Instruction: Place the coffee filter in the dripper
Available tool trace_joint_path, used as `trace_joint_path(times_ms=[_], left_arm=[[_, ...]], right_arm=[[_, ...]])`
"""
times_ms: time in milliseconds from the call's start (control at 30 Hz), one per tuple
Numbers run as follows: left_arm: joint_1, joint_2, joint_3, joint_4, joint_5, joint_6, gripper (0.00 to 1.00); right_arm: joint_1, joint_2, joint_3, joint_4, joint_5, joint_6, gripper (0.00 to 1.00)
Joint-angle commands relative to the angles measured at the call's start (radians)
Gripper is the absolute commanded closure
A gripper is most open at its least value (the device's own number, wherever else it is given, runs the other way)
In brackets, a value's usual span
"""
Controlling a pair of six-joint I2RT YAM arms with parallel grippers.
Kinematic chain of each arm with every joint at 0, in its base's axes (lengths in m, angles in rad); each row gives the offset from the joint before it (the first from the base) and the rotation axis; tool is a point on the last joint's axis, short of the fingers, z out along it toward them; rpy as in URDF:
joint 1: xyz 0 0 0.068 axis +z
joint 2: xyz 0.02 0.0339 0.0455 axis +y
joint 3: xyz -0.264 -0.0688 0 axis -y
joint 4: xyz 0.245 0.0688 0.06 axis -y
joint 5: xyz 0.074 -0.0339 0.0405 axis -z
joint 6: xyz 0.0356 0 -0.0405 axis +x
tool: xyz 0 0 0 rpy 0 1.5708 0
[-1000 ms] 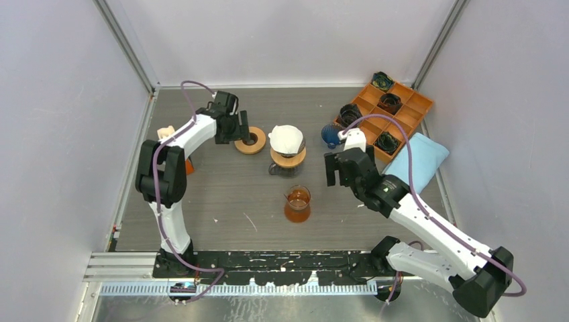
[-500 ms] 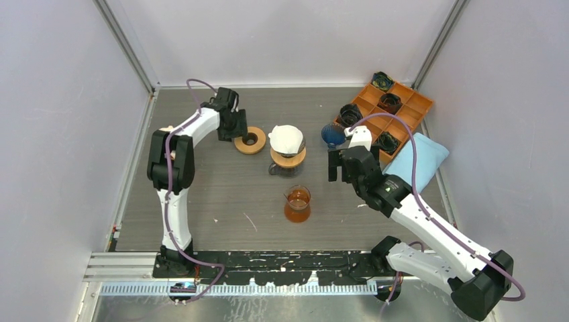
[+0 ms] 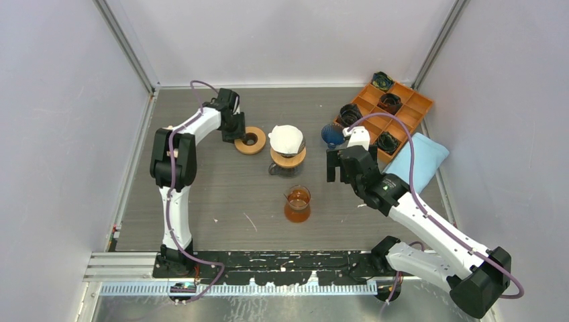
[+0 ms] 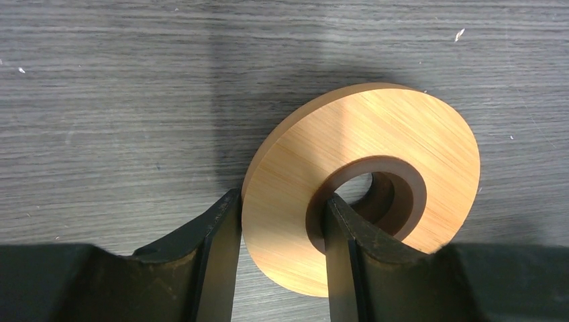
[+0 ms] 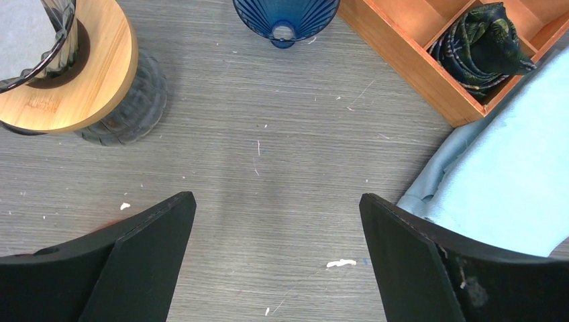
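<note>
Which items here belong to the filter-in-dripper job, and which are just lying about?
Job: coffee filter, dripper, wooden ring gripped by left hand.
Lying about: blue cone, glass of brown liquid, orange tray, blue cloth.

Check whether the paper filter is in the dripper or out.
In. The white filter sits nested as a cone inside the wood-collared dripper, its rim standing above the collar.

Your left arm (image 3: 194, 126) reaches far forward, wrist bent down; its tool (image 4: 282, 199) pinches a wooden ring (image 4: 396, 137), one finger outside the rim, one inside the hole; your right arm (image 3: 417, 219) stretches forward, its tool (image 5: 276, 201) spread wide, holding nothing.
</note>
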Motion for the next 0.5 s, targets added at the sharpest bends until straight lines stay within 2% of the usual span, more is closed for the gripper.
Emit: trace_joint_path(times_ms=[0,467], left_arm=[[0.005,-0.066,-0.002,-0.039,0.002,0.046,0.68],[0.005,-0.337,-0.265,-0.059,0.021,0.044,0.78]], right_arm=[[-0.006,-0.029,-0.007,0.044,-0.013,0.023,0.0],[-0.005,-0.089,-0.031,0.027,-0.135,0.028,0.0]])
